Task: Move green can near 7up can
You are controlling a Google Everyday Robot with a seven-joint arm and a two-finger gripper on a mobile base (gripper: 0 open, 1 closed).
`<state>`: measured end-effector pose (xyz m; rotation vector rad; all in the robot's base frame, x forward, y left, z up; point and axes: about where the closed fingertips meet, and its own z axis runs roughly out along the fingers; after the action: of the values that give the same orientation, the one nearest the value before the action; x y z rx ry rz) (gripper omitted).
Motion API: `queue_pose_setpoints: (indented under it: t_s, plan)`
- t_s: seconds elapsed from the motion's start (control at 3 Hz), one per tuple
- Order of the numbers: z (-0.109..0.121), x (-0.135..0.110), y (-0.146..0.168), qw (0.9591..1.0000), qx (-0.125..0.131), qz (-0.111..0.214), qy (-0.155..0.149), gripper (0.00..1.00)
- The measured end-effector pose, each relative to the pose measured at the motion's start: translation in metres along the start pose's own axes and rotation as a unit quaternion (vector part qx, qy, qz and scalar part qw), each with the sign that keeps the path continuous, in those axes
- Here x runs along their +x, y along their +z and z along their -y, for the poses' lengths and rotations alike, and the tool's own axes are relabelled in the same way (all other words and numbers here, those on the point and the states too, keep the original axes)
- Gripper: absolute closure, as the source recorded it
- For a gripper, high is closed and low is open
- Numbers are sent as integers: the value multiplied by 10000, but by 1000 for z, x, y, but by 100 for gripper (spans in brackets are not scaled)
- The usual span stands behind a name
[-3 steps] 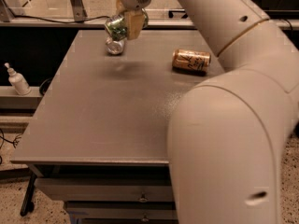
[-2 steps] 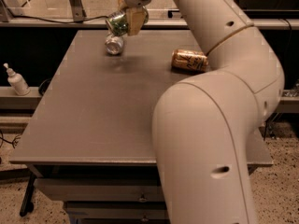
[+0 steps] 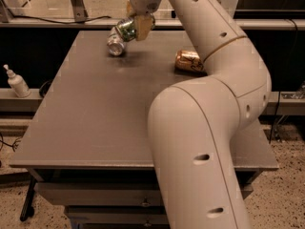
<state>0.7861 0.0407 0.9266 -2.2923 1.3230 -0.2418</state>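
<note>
My gripper (image 3: 135,26) is at the far left-centre of the table, shut on the green can (image 3: 126,29). The can is dark green with mottled print and hangs tilted just above the tabletop. The 7up can (image 3: 115,46), pale and silvery, lies on its side on the table directly below and slightly left of the held can; I cannot tell whether they touch. A tan finger pad (image 3: 143,26) covers the green can's right side.
A gold can (image 3: 188,61) lies on its side to the right, next to my arm. My large white arm (image 3: 200,142) covers part of the table's right front. The grey table (image 3: 90,118) has drawers beneath. A white pump bottle (image 3: 17,82) stands on a ledge at left.
The gripper with the green can has shifted slightly right and stays over the 7up can. My arm's lower links have swung left, uncovering the table's right front corner.
</note>
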Motion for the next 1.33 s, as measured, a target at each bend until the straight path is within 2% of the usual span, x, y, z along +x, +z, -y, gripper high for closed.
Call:
queue_pose_setpoints:
  t_s: [0.33, 0.67, 1.0, 1.33]
  plan:
    - [-9, 18, 14, 9997, -156, -180, 6, 100]
    - [-17, 27, 26, 9994, -275, -229, 14, 100]
    - [-21, 19, 40, 9989, -434, -131, -96, 100]
    - [-27, 8, 54, 9979, -625, -47, -152, 81]
